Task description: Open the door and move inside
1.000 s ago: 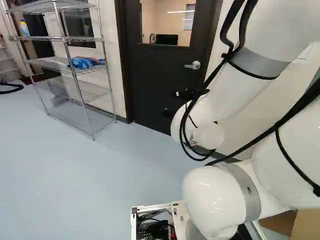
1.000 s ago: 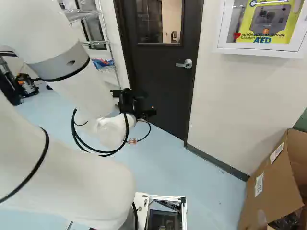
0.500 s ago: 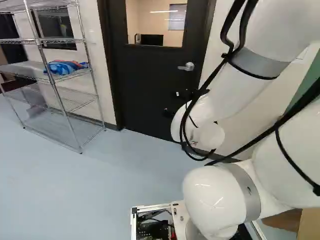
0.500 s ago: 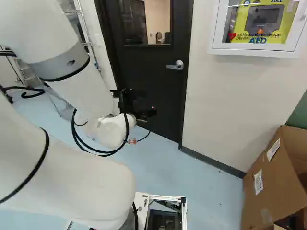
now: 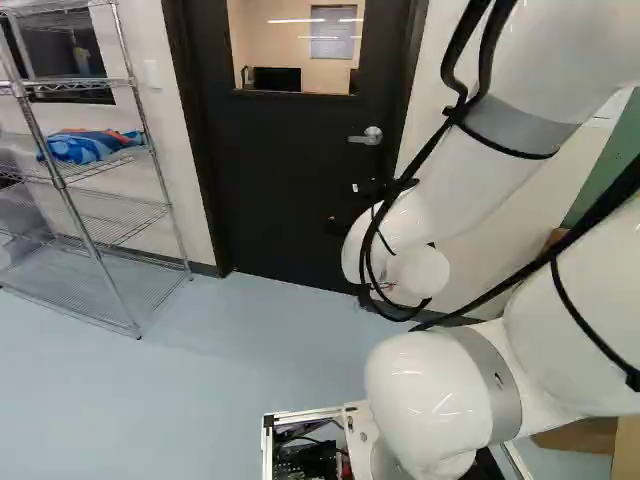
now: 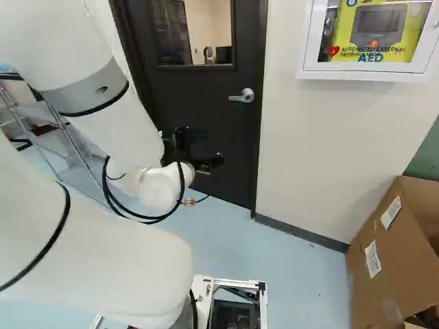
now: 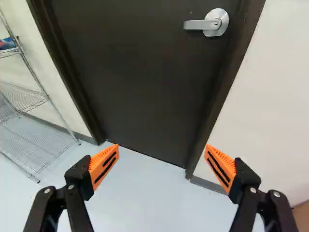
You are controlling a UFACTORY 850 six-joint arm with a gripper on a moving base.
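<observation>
The door (image 5: 285, 185) stands shut in its frame straight ahead of the arm, dark and flat, with a glass pane (image 6: 199, 31) in its upper half. Its silver handle (image 7: 205, 24) is a lever on a round plate, lying level and pointing in across the door. The claw (image 6: 192, 147) is in front of the door, lower than the handle; up close in the wrist view its orange fingers (image 7: 104, 164) are spread wide with nothing between them. Through the glass, the left base view alone lets me see a pale sheet (image 5: 333, 32) on the far wall. To the left of the door is a wire shelf (image 5: 110, 280) with a crumpled blue cloth (image 5: 85, 147) on it. Only the right base view has the white wall cabinet (image 6: 367, 72) with its yellow case (image 6: 405, 49), above and left of an open cardboard box (image 6: 384, 274).
</observation>
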